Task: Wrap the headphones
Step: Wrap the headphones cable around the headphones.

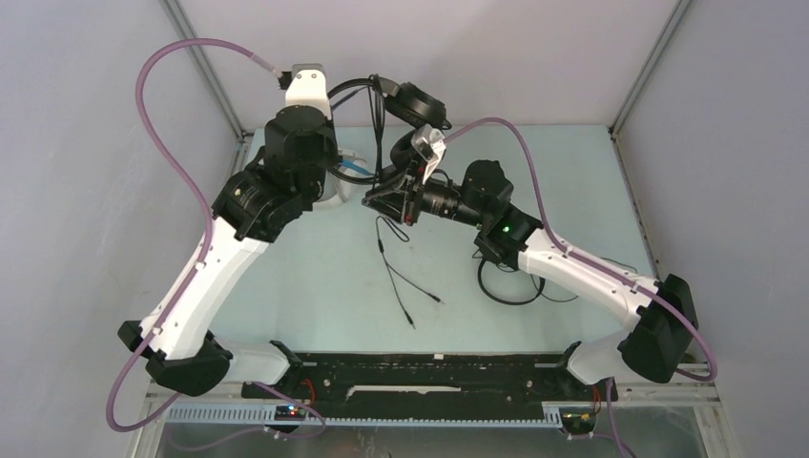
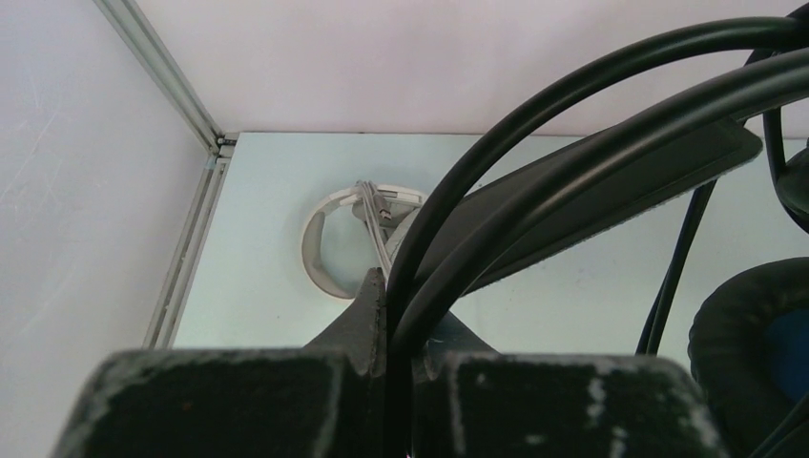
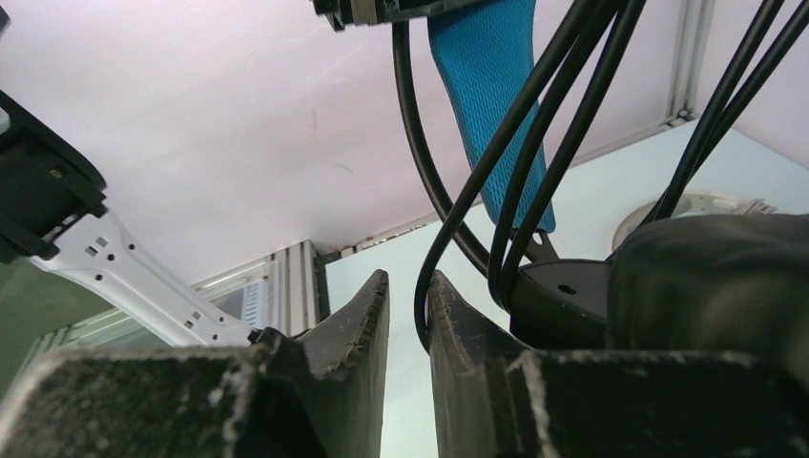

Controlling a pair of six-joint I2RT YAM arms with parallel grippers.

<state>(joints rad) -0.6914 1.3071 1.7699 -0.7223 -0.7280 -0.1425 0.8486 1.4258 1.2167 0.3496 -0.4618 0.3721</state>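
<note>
Above the worktop (image 1: 315, 286), you held headphones (image 1: 418, 100) aloft.
Left jaws clamped the band (image 2: 611, 176); right jaws stood barely apart, grip unclear.

Table (image 1: 315, 286): one, pale blue-green top
Back wall (image 1: 496, 48): pale grey, behind table's far edge
Left wall (image 1: 76, 191), right wall (image 1: 744, 143): flanking table
Left strut (image 1: 203, 67), right strut (image 1: 649, 65): aluminium, at table's far corners
Mounting plate (image 1: 477, 374): black, along table's near edge
Slotted trunking (image 1: 410, 416): white, just outside that edge

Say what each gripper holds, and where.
Left gripper: shut on the black headphones, at the headband wire. Right gripper: fingers slightly apart beside a black cable; hold cannot be told.
</note>
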